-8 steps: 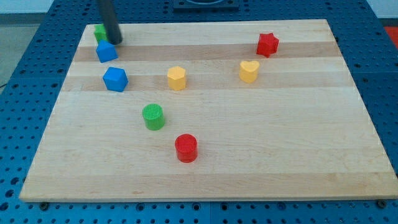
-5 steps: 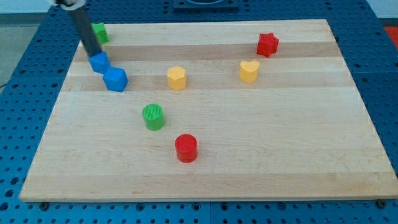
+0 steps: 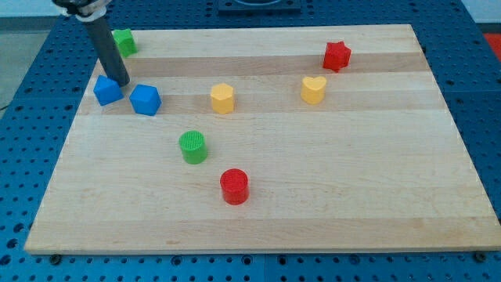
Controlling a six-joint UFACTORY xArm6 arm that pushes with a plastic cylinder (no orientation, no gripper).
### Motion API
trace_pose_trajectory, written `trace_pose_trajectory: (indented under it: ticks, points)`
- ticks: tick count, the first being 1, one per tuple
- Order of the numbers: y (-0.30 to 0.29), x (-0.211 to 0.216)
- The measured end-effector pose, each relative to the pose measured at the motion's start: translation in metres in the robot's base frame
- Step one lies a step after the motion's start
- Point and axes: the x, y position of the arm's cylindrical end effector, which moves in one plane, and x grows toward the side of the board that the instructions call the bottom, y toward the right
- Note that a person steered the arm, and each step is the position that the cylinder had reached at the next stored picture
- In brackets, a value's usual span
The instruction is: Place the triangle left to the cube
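The blue triangle lies near the board's left edge, just left of the blue cube with a small gap between them. My dark rod comes down from the view's top left and my tip stands at the triangle's upper right corner, touching or nearly touching it, up-left of the cube.
A green block sits at the board's top left corner. A yellow hexagon, a yellow heart and a red star lie to the right. A green cylinder and a red cylinder lie lower down. The wooden board rests on a blue pegboard.
My tip moved from beside the green block down and left, pushing the blue triangle down and left. The triangle went from above the cube to its left side.
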Motion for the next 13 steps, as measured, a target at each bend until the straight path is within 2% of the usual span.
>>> trace_pose_trajectory:
  ticks: [2,4,5,8,9,10,13]
  points:
    - [-0.001,0.001]
    - [-0.028,-0.001]
    - [-0.002,-0.004]
    - [0.292,-0.017]
    - [0.339,-0.020]
    - [0.344,-0.025]
    - [0.358,-0.007]
